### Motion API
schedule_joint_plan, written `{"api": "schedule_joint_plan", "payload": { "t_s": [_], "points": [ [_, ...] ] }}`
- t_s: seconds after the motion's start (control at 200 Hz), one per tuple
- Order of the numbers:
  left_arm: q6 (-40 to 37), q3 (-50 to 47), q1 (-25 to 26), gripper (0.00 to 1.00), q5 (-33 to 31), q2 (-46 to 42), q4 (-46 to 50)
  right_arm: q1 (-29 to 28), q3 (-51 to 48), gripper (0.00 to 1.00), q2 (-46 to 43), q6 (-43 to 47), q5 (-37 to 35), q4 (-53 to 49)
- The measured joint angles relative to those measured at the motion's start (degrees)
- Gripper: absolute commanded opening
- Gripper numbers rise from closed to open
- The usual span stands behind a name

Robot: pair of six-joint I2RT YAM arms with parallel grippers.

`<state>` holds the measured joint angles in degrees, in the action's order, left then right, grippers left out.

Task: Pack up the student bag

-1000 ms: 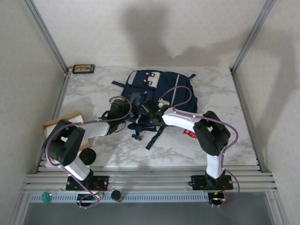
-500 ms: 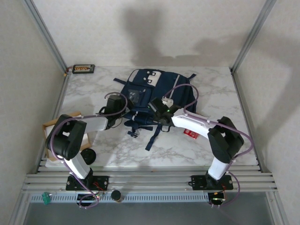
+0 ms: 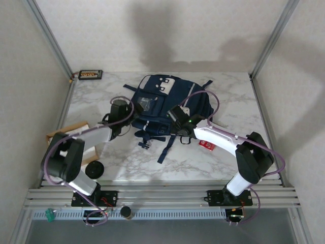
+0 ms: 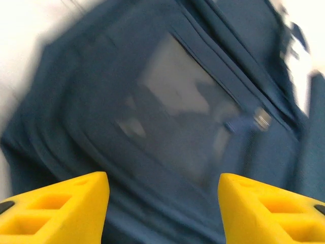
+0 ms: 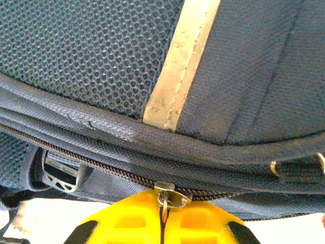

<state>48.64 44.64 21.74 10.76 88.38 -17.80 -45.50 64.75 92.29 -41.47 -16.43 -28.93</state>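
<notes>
The bag (image 3: 167, 104) lay flat on the table (image 3: 244, 101), toward the back. The right gripper (image 5: 165, 216) was clamped on its zip pull (image 5: 166, 195) — unzipping seemed the step in hand. The left gripper (image 4: 162, 208) hovered over the window pocket (image 4: 188, 127), jaws apart. Next, a steady pull along the zip — fabric kept taut.

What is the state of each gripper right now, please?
Left gripper: open, holding nothing, facing the student bag.
Right gripper: closed on the bag's zipper pull.
</notes>
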Motion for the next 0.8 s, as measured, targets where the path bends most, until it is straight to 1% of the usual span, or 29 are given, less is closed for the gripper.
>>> {"api": "schedule_joint_plan", "payload": {
  "t_s": [0.09, 0.135, 0.21, 0.275, 0.436, 0.511, 0.616, 0.701, 0.761, 0.801],
  "points": [
    [4.96, -1.66, 6.75, 0.59, 0.0, -3.61, -1.09, -0.04, 0.0, 0.0, 0.0, 0.42, 0.52, 0.22],
    [8.98, -2.84, 9.9, 0.59, 0.15, -4.52, -3.3, -0.02, -0.13, 0.0, 0.0, 0.55, 0.63, 0.46],
    [14.62, -4.68, 13.05, 0.56, -0.04, -4.52, -6.32, -0.02, -0.66, 0.0, 0.0, 0.9, 0.68, 1.07],
    [19.3, -5.46, 14.6, 0.56, -0.15, -2.99, -8.24, -0.02, -1.31, 0.0, -0.02, 1.09, 0.74, 1.73],
    [27.41, -4.94, 16.11, 0.52, -0.26, 4.85, -13.55, -0.02, -2.45, 0.0, -0.02, 1.33, 1.62, 3.54],
    [29.05, -3.04, 16.11, 0.47, -0.28, 8.59, -14.01, -0.02, -2.89, 0.0, -0.02, 1.31, 1.88, 4.59],
    [30.97, -0.59, 16.11, 0.46, -1.44, 11.26, -14.14, -0.02, -3.43, 0.0, -0.02, 1.27, 2.14, 5.42],
    [32.04, -0.02, 16.22, 0.41, -2.84, 11.61, -14.1, -0.02, -3.43, 0.0, -0.02, 1.29, 2.1, 5.64],
    [32.04, 0.68, 16.2, 0.34, -3.87, 11.98, -13.86, -0.02, -3.43, 0.0, -0.02, 1.29, 1.95, 5.53],
    [32.3, 1.66, 16.06, 0.31, -4.81, 12.41, -13.14, -0.02, -3.43, 0.0, -0.02, 1.33, 1.68, 5.44]
  ]
}}
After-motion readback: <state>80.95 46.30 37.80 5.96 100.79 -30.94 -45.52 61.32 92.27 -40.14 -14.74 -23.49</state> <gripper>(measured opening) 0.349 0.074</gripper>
